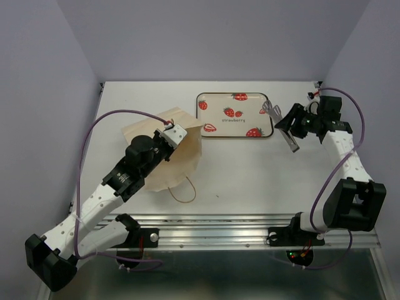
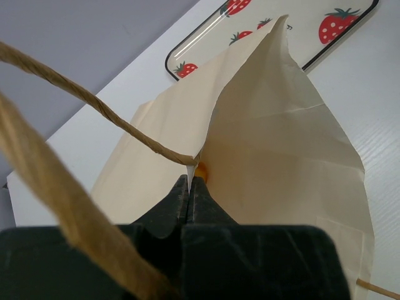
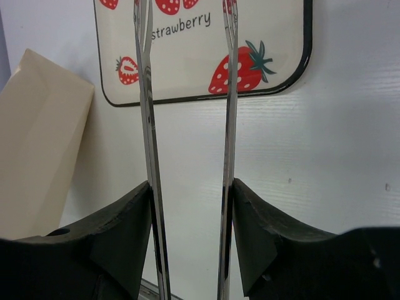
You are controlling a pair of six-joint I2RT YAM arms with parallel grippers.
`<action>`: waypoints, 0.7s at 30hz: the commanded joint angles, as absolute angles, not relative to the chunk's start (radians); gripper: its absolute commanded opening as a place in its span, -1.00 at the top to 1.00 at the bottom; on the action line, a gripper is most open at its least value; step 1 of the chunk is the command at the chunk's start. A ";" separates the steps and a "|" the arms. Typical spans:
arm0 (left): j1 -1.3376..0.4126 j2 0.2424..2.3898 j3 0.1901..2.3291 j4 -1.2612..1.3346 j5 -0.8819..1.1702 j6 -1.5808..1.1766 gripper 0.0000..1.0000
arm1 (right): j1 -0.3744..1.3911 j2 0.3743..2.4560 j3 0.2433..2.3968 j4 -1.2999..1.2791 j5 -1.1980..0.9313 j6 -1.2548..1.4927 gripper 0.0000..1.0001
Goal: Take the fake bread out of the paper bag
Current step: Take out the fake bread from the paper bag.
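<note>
Left claw (image 2: 190, 182), pressed together, pinches the rim of the paper bag (image 2: 281, 156), which lies on its side at the table's (image 1: 250, 169) left, mouth lifted open. An orange speck just past the tips is likely the fake bread (image 2: 201, 170); none shows outside the bag, so the removal seems not yet begun. At far right, the right claw (image 3: 190, 187) clamps metal tongs (image 3: 147, 125), prongs apart, beside the strawberry tray (image 1: 253, 106) and well apart from the bag. A string handle (image 2: 94, 106) crosses the opening.

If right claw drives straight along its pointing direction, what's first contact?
The right claw holds silver metal tongs, so their tips lead, and they would likely meet the cream strawberry-patterned rectangular tray first; their height above it is unclear.
</note>
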State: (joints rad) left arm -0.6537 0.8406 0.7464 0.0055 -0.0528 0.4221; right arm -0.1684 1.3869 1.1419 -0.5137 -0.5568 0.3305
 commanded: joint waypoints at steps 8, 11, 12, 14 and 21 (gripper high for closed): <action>-0.660 0.894 0.788 0.067 0.023 0.408 1.00 | 0.110 1.207 1.134 -0.616 -0.682 0.287 -0.11; -0.660 0.903 0.795 0.067 0.028 0.405 1.00 | 0.198 1.135 1.123 -0.643 -0.724 0.295 -0.10; -0.660 0.907 0.795 0.067 0.032 0.406 1.00 | 0.242 1.105 1.126 -0.659 -0.733 0.284 -0.11; -0.660 0.911 0.796 0.072 0.046 0.405 1.00 | 0.287 1.079 1.126 -0.675 -0.762 0.285 -0.11; -0.661 0.948 0.821 0.092 0.064 0.394 1.00 | 0.477 1.025 1.109 -0.747 -0.647 0.252 -0.08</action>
